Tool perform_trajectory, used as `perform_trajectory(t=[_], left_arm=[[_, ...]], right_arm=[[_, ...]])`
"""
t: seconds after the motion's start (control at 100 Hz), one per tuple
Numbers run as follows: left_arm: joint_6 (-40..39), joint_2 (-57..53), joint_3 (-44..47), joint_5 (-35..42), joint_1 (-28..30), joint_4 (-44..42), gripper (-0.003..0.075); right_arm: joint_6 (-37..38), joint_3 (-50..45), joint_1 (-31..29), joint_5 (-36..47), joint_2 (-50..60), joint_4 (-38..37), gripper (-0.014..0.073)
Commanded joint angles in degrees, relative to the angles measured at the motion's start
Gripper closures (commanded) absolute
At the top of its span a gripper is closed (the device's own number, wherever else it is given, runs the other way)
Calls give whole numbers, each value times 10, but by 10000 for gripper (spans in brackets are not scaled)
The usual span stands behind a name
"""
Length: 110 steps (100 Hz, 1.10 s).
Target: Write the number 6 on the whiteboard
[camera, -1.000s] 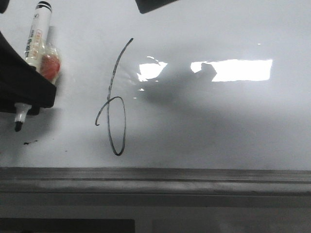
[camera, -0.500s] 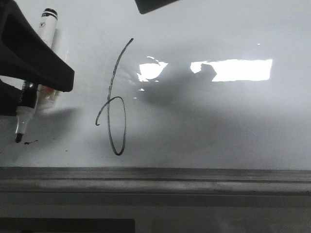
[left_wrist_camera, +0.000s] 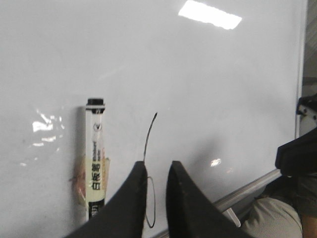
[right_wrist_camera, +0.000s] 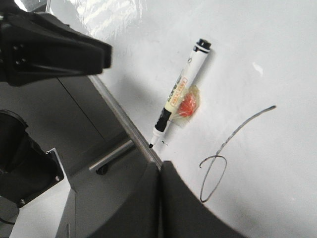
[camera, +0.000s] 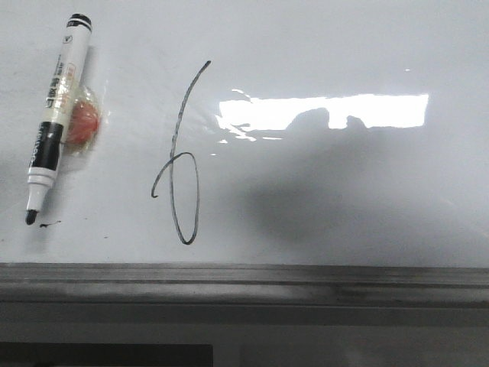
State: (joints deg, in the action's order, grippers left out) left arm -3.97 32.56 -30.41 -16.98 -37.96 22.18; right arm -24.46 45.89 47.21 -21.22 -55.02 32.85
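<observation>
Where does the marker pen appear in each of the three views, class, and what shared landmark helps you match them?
Front view: the marker lies at the far left, tip toward the frame.
Left wrist view: it sits left of the fingers, cap end up, lower end hidden.
Right wrist view: it lies slanted near the middle, beside the board's edge.
Shared landmark: the drawn 6 on the whiteboard, beside the marker.

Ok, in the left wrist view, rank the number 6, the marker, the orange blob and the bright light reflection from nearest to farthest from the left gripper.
1. The number 6, its line running between the fingers of the left gripper.
2. The marker and the orange blob stuck to it, beside the 6; too close to call.
3. The light reflection, far across the whiteboard.
</observation>
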Motion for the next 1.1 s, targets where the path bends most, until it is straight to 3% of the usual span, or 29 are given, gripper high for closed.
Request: perform_trajectory(t=[0.0, 0.25, 0.64, 1.09], left_arm=[[29, -49, -16, 36, 2, -3, 739], [162, -185, 44, 53, 2, -3, 739], [163, -252, 158, 82, 2, -3, 739], [163, -252, 177, 80, 2, -3, 739]], right_arm=[[-6, -23, -3, 63, 49, 1, 657], [-6, -156, -3, 158, 217, 0, 657], [-6, -292, -3, 156, 402, -6, 657], [-6, -297, -3, 155, 414, -6, 657]])
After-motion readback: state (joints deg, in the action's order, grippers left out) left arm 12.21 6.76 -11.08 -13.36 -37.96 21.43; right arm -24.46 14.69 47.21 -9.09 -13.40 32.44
